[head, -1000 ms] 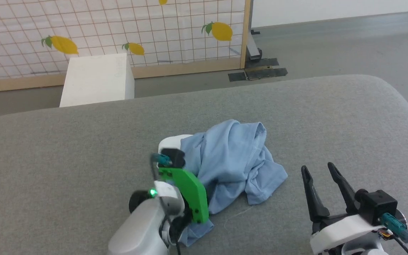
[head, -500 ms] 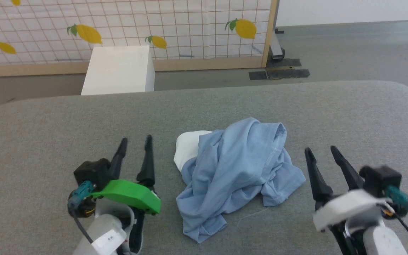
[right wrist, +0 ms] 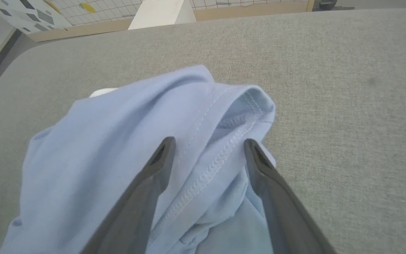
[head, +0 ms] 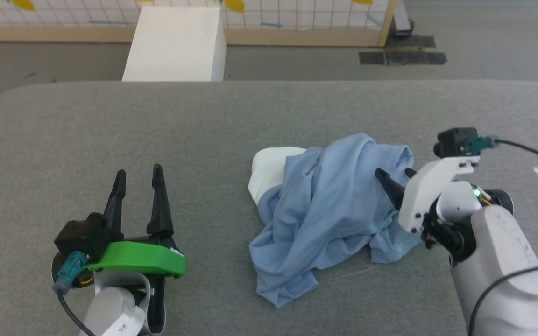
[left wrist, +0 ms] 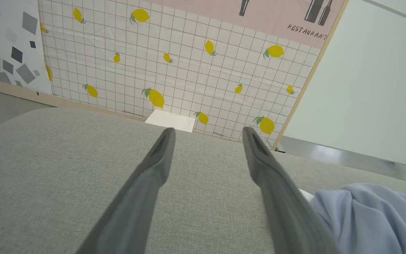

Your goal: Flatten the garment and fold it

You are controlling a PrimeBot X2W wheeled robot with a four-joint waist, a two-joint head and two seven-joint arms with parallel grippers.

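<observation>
- Looking down at the shirt (head: 325, 219), lying in a crumpled heap on the grey cushion (head: 110, 126), just toward 4 o'clock from the middle of the head view.
- Judging the job as barely begun: nothing flattened yet, no fold made, body and sleeves all bunched together, a white patch (head: 269, 170) poking out at the heap's 10 o'clock.
- Hovering the right gripper (head: 392, 173) at the heap's 3 o'clock, fingers spread wide and gripping nothing, tips over the cloth.
- Holding the left gripper (head: 138, 169) well apart at the heap's 9 o'clock, fingers likewise wide and empty, pointing to 12 o'clock.
- Getting from the right wrist view what the head view is hiding behind the arm: a stitched hem (right wrist: 224, 151) running up between the two fingers, probably a good edge to pinch.
- Getting from the left wrist view bare cushion between the fingers, shirt at 4 o'clock, and a lemon-print wall (left wrist: 189, 63) at 12 o'clock.
- Leaving to do: catching an edge, spreading flat, then folding.
</observation>
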